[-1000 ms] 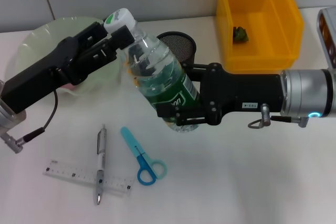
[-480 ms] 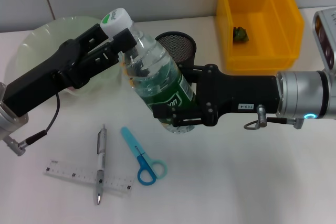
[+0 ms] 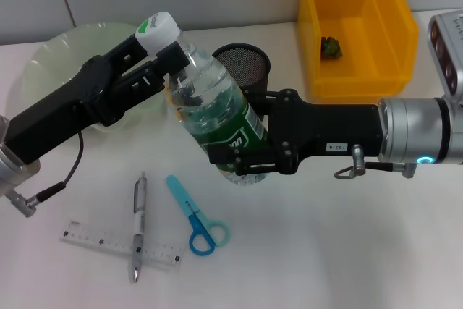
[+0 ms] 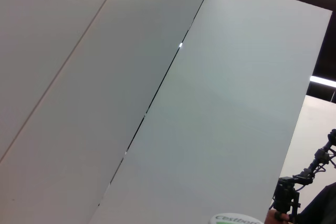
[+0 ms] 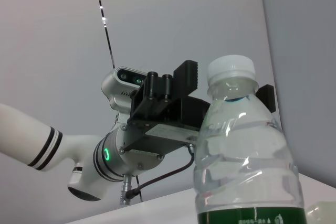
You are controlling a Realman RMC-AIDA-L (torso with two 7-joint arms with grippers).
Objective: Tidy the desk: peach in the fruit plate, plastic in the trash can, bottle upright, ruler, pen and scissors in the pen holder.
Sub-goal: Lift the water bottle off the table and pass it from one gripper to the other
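A clear water bottle with a green label and white cap is held tilted above the table, cap toward the far left. My left gripper is open around its neck, just below the cap. My right gripper is shut on its lower body at the label. In the right wrist view the bottle fills the foreground, with the left gripper astride its neck. A pen, blue scissors and a clear ruler lie on the near table. The peach is hidden.
A black mesh pen holder stands just behind the bottle. A pale green fruit plate sits far left, partly under my left arm. A yellow bin at the far right holds a small green item.
My right gripper alone has carried the bottle a little to the left, its cap shifting left. The pen, scissors and ruler have not moved.
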